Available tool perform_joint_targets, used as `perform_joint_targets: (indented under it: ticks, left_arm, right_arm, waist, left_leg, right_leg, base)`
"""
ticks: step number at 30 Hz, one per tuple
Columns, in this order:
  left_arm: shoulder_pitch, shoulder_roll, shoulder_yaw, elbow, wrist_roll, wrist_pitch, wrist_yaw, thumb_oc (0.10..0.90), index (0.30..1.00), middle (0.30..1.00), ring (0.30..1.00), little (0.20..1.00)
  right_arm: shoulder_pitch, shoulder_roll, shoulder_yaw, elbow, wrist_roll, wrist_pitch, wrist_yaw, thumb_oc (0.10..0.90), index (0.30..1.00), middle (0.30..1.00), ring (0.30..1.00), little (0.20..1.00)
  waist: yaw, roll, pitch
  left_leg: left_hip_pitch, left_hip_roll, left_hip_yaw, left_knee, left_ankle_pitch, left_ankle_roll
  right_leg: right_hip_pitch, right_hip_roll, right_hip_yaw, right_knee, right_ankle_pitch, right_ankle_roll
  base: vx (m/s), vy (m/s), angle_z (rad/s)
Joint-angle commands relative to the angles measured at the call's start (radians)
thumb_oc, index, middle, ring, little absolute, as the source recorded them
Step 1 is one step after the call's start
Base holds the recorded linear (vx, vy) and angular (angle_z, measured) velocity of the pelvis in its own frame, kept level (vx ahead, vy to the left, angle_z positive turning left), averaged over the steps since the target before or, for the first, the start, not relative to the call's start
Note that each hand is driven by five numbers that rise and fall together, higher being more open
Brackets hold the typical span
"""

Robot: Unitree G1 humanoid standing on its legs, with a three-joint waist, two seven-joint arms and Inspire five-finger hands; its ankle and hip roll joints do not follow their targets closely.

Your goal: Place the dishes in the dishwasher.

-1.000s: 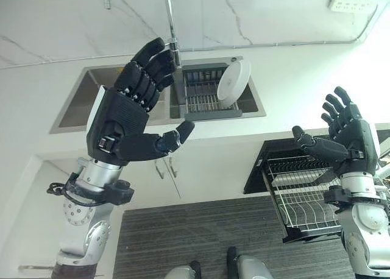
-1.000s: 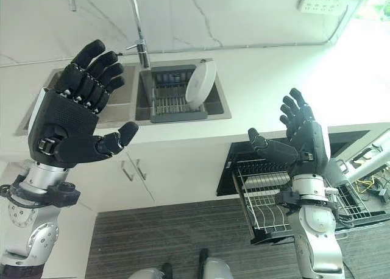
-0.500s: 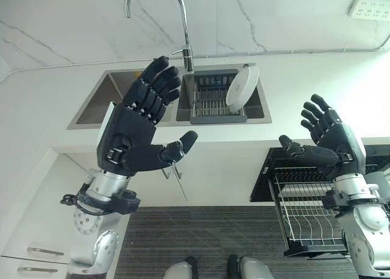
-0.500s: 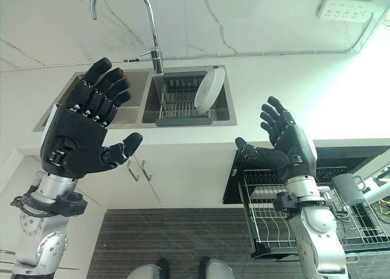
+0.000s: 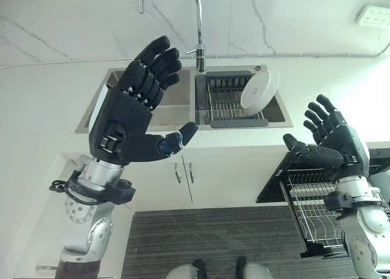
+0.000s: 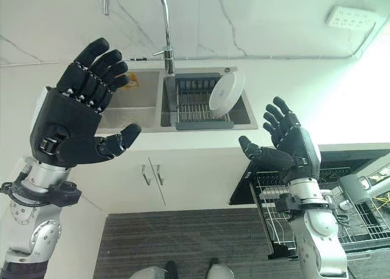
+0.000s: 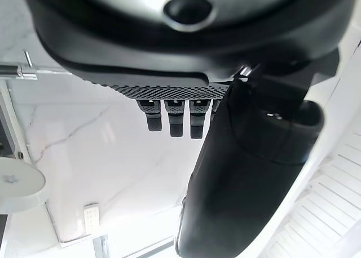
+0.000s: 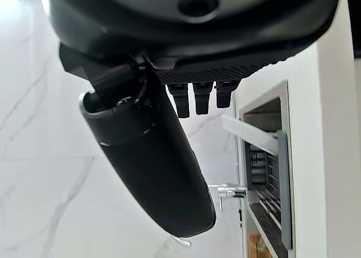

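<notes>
A white plate [image 5: 259, 91] leans upright in the grey drying rack [image 5: 226, 103] in the right basin of the sink; the plate [image 6: 226, 93] also appears at the rack's right end. My left hand [image 5: 131, 116] is raised in front of the left basin, open, palm toward me, holding nothing. My right hand [image 5: 332, 146] is raised open and empty above the pulled-out wire rack of the dishwasher [image 5: 317, 207] at the lower right. The plate's white disc [image 7: 16, 183] is seen from the left wrist view, and its edge [image 8: 248, 135] from the right wrist view.
A tall curved faucet [image 5: 197, 20] stands behind the sink [image 5: 173, 95]. White countertop [image 6: 317, 96] surrounds it, with a wall socket [image 6: 353, 17] on the marble wall. White cabinet doors [image 5: 183, 175] sit below; the dishwasher door opening [image 6: 244, 187] is beside them. A grey cup [image 6: 358, 187] sits at the far right.
The whole picture has shifted, so the camera moved. My left hand is a little higher relative to the sink; both hands stay open and empty. The plate has not moved in its rack.
</notes>
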Motion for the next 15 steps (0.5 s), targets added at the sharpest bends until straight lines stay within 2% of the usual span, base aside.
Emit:
perform_joint_targets:
  ticks: [1, 3, 5, 7, 12, 15]
  left_arm:
    - [-0.046, 0.032, 0.030, -0.068, 0.011, -0.086, 0.012, 0.800, 0.900, 0.900, 0.900, 0.900]
    - [-0.047, 0.040, 0.030, -0.075, 0.004, -0.079, 0.023, 0.800, 0.900, 0.900, 0.900, 0.900]
    - [-0.053, 0.040, 0.018, -0.083, 0.021, -0.071, 0.036, 0.800, 0.900, 0.900, 0.900, 0.900]
    - [-0.060, 0.040, 0.001, -0.083, 0.035, -0.068, 0.049, 0.800, 0.900, 0.900, 0.900, 0.900]
    - [-0.052, 0.029, -0.009, -0.089, 0.026, -0.052, 0.064, 0.800, 0.900, 0.900, 0.900, 0.900]
    - [-0.067, 0.032, -0.044, -0.081, 0.034, -0.052, 0.094, 0.800, 0.900, 0.900, 0.900, 0.900]
  right_arm:
    - [-0.110, 0.003, -0.031, -0.062, 0.015, -0.118, 0.039, 0.800, 0.900, 0.900, 0.900, 0.900]
    - [-0.116, 0.012, -0.014, -0.059, 0.015, -0.114, 0.042, 0.800, 0.900, 0.900, 0.900, 0.900]
    - [-0.131, 0.022, 0.002, -0.057, 0.019, -0.096, 0.032, 0.800, 0.900, 0.900, 0.900, 0.900]
    - [-0.141, 0.025, 0.018, -0.060, 0.018, -0.081, 0.021, 0.800, 0.900, 0.900, 0.900, 0.900]
    - [-0.169, -0.005, 0.045, -0.052, 0.045, -0.032, 0.015, 0.800, 0.900, 0.900, 0.900, 0.900]
    - [-0.216, -0.036, 0.067, -0.018, 0.091, -0.017, -0.010, 0.800, 0.900, 0.900, 0.900, 0.900]
  waist:
    - [0.009, -0.010, -0.036]
    - [0.025, -0.027, -0.028]
    - [0.020, -0.039, -0.023]
    - [0.008, -0.040, -0.022]
    - [0.014, -0.045, -0.046]
    - [0.017, -0.040, -0.062]
  left_leg:
    - [0.005, 0.025, -0.102, -0.027, -0.096, -0.090]
    - [0.020, 0.035, -0.070, -0.027, -0.114, -0.102]
    - [0.041, 0.037, -0.046, -0.027, -0.138, -0.105]
    - [0.053, 0.035, -0.050, -0.027, -0.154, -0.099]
    - [0.080, 0.056, -0.026, -0.027, -0.177, -0.100]
    - [0.088, 0.083, -0.017, -0.027, -0.171, -0.117]
  right_leg:
    - [0.062, -0.025, -0.116, 0.081, -0.071, 0.036]
    - [0.006, -0.103, -0.145, 0.081, -0.087, 0.045]
    - [-0.065, -0.148, -0.121, 0.081, -0.059, 0.063]
    - [-0.096, -0.149, -0.077, 0.081, -0.049, 0.067]
    - [-0.089, -0.144, -0.101, 0.081, -0.081, 0.074]
    - [-0.069, -0.129, -0.114, 0.081, -0.117, 0.063]
  base:
    - [0.01, -0.106, -0.37]
    - [0.03, -0.161, -0.65]
    - [0.10, -0.171, -0.74]
    - [0.12, -0.177, -0.26]
    - [0.12, -0.220, 0.25]
    - [0.13, -0.213, 0.35]
